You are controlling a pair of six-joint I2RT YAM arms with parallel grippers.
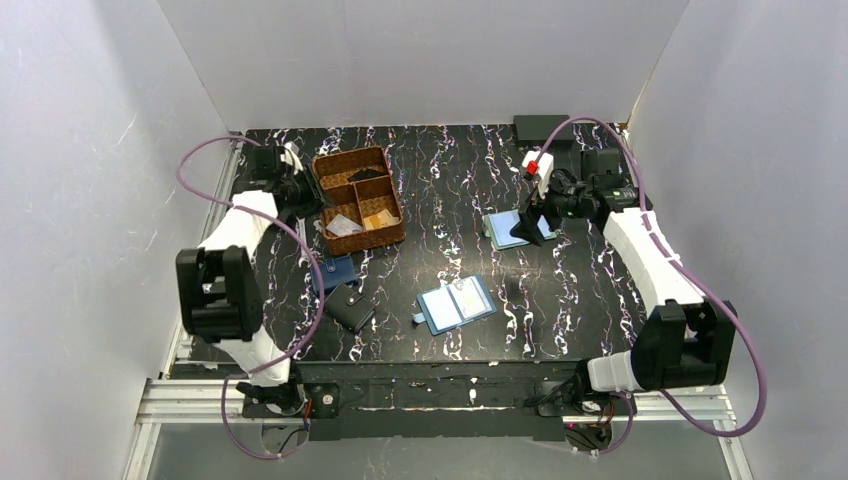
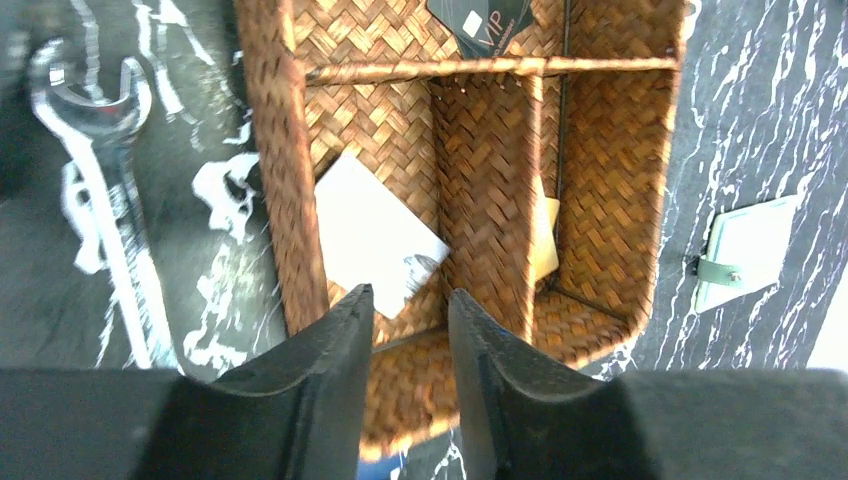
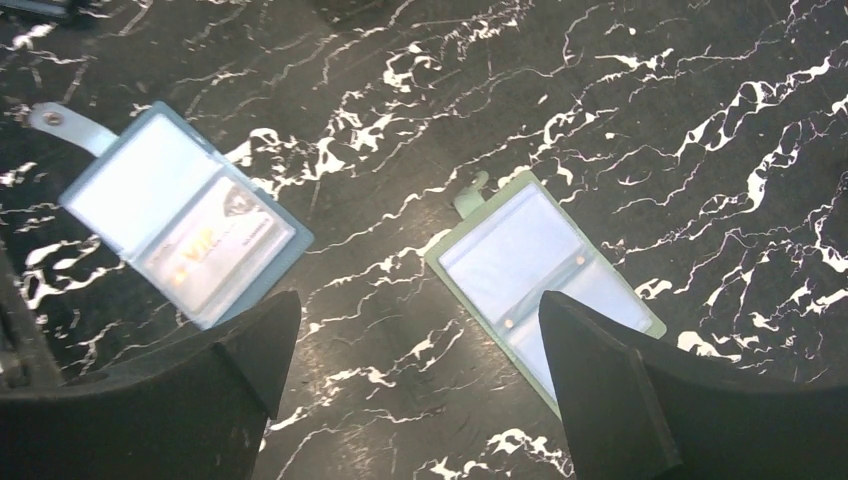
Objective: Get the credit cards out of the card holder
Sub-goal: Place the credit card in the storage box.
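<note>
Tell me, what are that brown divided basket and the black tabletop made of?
The divided basket looks like woven rattan or similar plant strip, matte brown: a herringbone weave shows on its walls. The tabletop looks like black marble with white veins, possibly only a printed surface.

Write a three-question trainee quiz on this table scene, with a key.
1. True or false: the right gripper is shut on a card.
2. Fill in the gap: the clear pocket of the open card holder has a ___ in it.
3. Where does the white card lie?
A. in a compartment of the woven basket
B. in the card holder
C. between the right gripper's fingers

Key
1. False: its jaws stand wide apart with nothing between them.
2. A credit card, faintly marked VIP.
3. A
</note>
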